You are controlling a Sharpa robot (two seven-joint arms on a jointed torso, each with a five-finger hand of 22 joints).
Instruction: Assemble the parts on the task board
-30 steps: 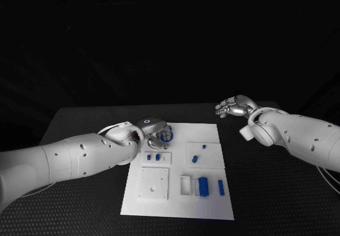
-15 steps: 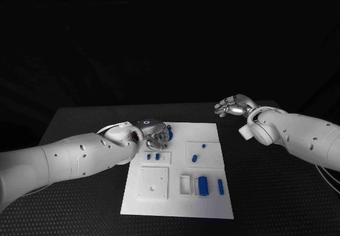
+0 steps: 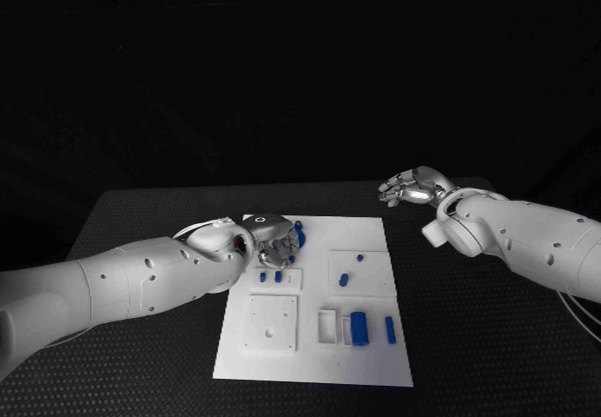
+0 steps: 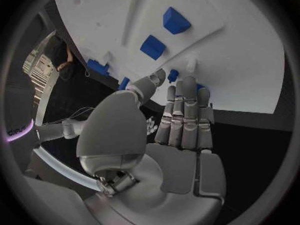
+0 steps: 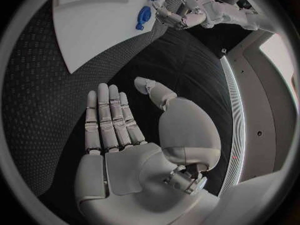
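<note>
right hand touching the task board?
Apart. Head view: the right hand hovers past the task board's far right corner, bare black table between them.

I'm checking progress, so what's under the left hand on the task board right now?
The left hand is over the task board's far corner, at a blue part. It is not gripping that part.

black table [image 3: 150, 217] with a dotted surface, white task board [image 3: 320, 356] lying flat at its middle
</note>
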